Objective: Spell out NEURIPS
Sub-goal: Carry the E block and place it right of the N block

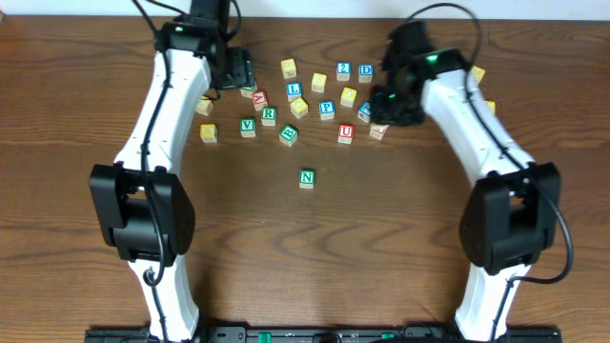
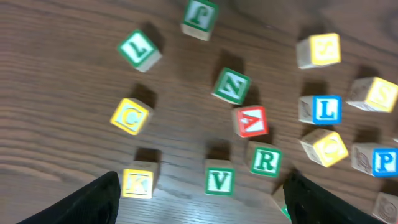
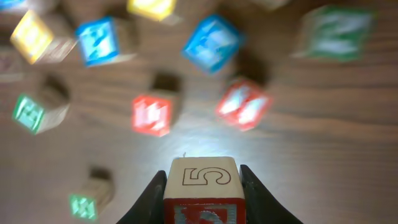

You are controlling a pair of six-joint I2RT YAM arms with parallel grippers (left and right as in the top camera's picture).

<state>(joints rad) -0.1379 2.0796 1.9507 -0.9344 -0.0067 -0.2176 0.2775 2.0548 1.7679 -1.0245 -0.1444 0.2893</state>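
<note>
overhead: high, straight down, whole desk (image 1: 305, 229).
left wrist: close, tilted down.
right wrist: low, close, blurred.
shared: green V cube (image 1: 248, 125) (image 2: 219, 182), overhead and left wrist.

Alphabet cubes (image 1: 294, 91): roughly thirty in all, exact tally obscured. Green N cube (image 1: 306, 177): one. Cube marked 5 (image 3: 202, 177): one.

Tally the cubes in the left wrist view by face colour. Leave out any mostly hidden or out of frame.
Green cubes: 5
Yellow cubes: 5
Blue cubes: 2
Red cube: 1
Total: 13
Partial cubes left out: 2
</note>
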